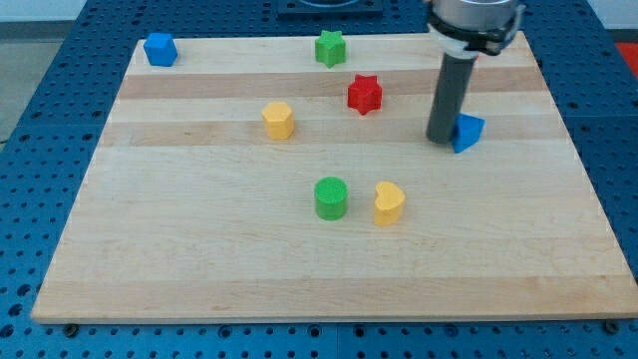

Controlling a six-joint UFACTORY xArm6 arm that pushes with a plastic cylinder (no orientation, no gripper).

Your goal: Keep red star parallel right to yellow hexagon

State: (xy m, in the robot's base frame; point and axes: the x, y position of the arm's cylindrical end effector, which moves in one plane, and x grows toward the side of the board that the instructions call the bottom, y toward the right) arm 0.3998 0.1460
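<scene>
The red star [365, 94] lies on the wooden board [199, 259] right of centre near the view's top. The yellow hexagon [278, 120] lies to its left and a little lower, with a clear gap between them. My tip [443, 139] stands to the right of the red star, well apart from it, and touches the left side of a blue triangular block [468, 132].
A blue block [159, 49] sits at the board's top left corner. A green star [330, 47] is at the top centre. A green cylinder [331, 197] and a yellow heart-like block [388, 203] lie side by side below the centre.
</scene>
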